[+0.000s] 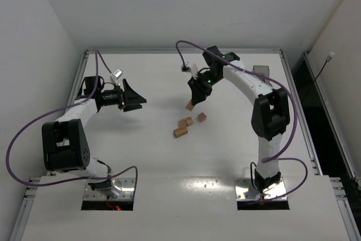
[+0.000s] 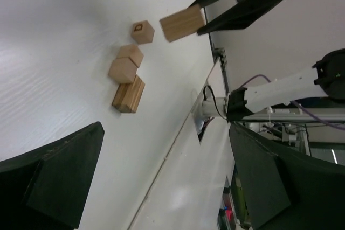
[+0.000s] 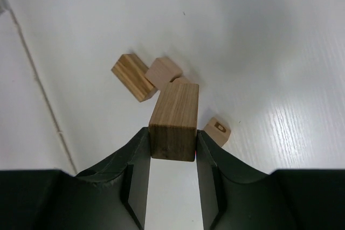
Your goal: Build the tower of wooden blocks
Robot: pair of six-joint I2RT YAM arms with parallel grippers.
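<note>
Right arm: black two-finger right gripper [image 3: 172, 143] clamped on a long light-brown wooden block [image 3: 173, 119]. The fingers press its two opposite side faces, and the grain runs lengthwise away from the wrist. In the top view this block [image 1: 190, 106] hangs tilted, clear of the white table [image 1: 141, 156], just on the far side of the loose pieces. In the left wrist view the same block [image 2: 182, 23] sits between the dark fingertips, apart from the pieces below it.

Left arm: black left gripper [image 1: 137, 96] spread wide and gripping nothing, well to the left of the blocks. Its two fingers frame the left wrist view at the lower corners.

Loose pieces on the table, all in a single layer, none on another:
- small light-brown wooden cube with a dark mark [image 2: 143, 32] on its top face, set slightly apart from the others; also seen at [image 3: 217, 131]
- two plain light-brown wooden cubes [image 2: 126, 63] touching one another; one is partly hidden behind the gripped block in the right wrist view
- shorter striped-grain wooden block [image 2: 129, 93] lying flat, just beside the nearer plain cube; seen at [image 1: 180, 132] in the top view, nearest the arm bases

A purple cable [image 1: 22, 134] loops from each arm
</note>
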